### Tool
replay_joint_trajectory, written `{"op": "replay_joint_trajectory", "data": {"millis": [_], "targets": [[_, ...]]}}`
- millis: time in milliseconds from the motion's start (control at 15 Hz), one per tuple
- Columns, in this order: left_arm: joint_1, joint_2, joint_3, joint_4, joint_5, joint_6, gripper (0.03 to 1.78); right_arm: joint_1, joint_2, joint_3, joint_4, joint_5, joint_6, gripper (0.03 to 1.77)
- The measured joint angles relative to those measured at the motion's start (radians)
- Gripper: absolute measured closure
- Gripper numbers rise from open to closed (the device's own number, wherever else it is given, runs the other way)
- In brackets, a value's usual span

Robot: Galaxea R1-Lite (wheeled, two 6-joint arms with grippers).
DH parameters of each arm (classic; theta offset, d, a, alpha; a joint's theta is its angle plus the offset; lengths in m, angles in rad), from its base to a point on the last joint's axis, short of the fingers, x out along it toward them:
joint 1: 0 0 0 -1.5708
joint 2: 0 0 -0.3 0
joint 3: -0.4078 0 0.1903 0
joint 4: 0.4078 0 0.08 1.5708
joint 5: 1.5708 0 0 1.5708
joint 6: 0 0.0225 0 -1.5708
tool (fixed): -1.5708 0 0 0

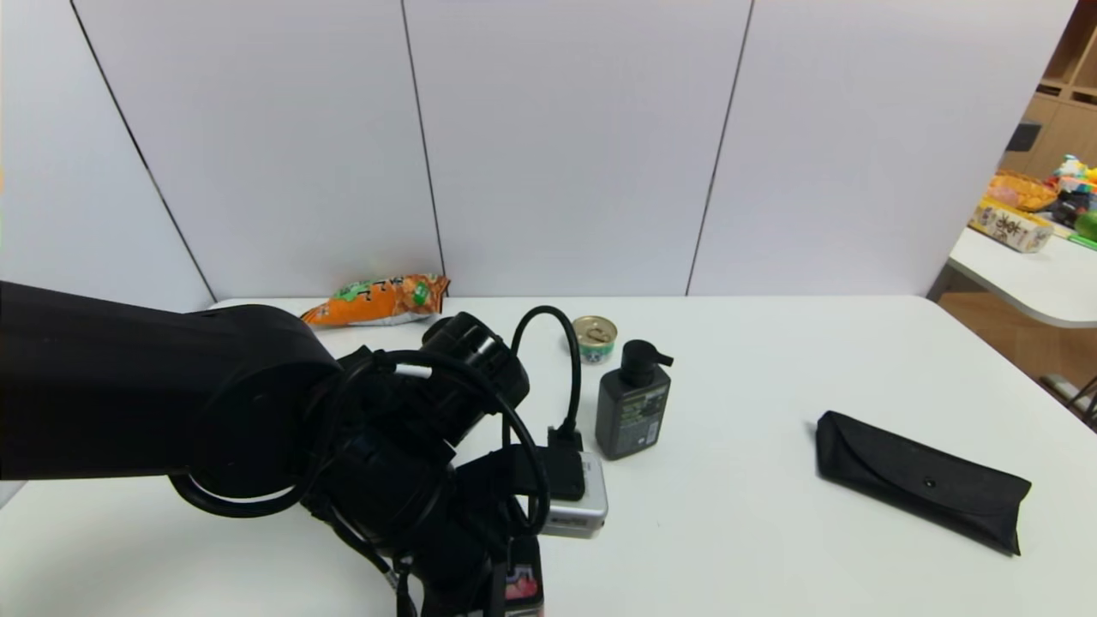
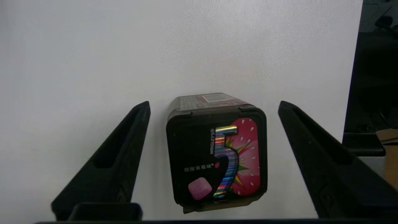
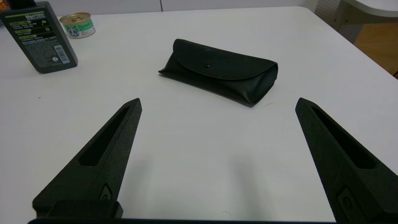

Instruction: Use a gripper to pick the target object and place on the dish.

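The target object (image 2: 217,155), a small black box with a strawberry graphic and a shiny "5", rests on the white table between the two black fingers of my left gripper (image 2: 214,104). That gripper is open, with a gap showing on each side of the box. In the head view only a corner of the box (image 1: 523,584) peeks out under my left arm (image 1: 257,403), near the table's front edge. My right gripper (image 3: 218,101) hovers open above bare table, with nothing between its fingers. The dish is out of view.
A black pump bottle (image 1: 632,411) and a small round tin (image 1: 595,338) stand behind the left arm. An orange snack bag (image 1: 377,300) lies at the back wall. A black pouch (image 1: 921,480) lies on the right. The table edge (image 2: 357,93) is close beside the box.
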Motion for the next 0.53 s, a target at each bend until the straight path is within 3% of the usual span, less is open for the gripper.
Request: {"op": "replay_joint_trajectory", "data": {"millis": [133,333,533], "targets": [[0.000,0.003,-0.006,0.000,0.000,0.000,0.70,0.000,0.000,0.000,0.000,0.000,0.000,0.09],[-0.001,0.007,-0.010,0.000,0.000,0.000,1.02,0.000,0.000,0.000,0.000,0.000,0.000,0.09],[-0.002,0.008,-0.011,0.001,-0.001,-0.002,1.05,0.000,0.000,0.000,0.000,0.000,0.000,0.09]]}}
